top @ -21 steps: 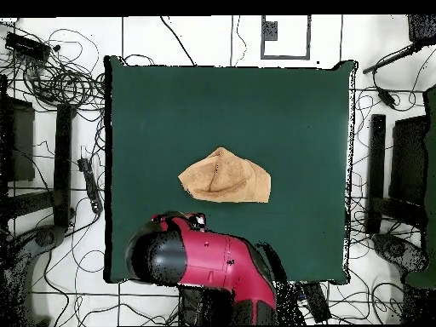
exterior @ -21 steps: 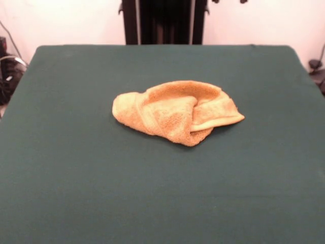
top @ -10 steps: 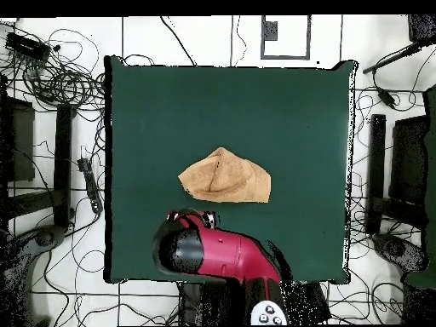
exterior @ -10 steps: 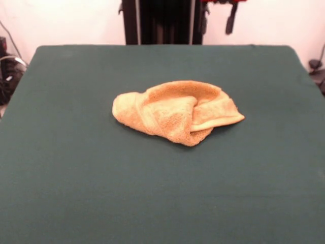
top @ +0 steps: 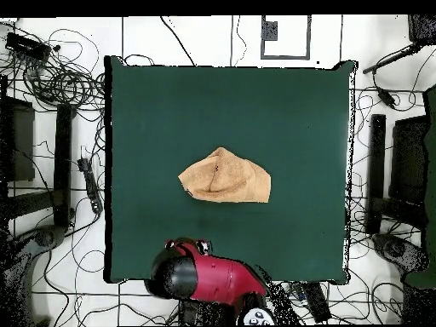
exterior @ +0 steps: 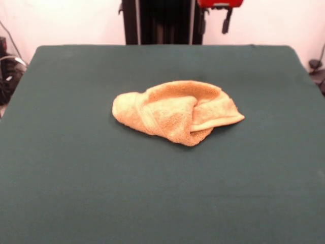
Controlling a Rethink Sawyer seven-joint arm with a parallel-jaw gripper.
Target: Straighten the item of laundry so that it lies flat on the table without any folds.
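Yellow-orange terry-cloth towel [exterior: 176, 111] lies crumpled near the middle of dark green cloth table [exterior: 76, 193], not yet touched; gripper [exterior: 214, 21] hangs w/ fingers apart, empty, so approx. next: descend, pinch a corner.

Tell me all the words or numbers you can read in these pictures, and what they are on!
None: no words, numbers or signs can be read in either view.
The towel is plain yellow-orange cloth with no label showing.
The table has a plain dark green cover with no print.
The robot arm is red and black, with no readable marking; the pincer shows none either.
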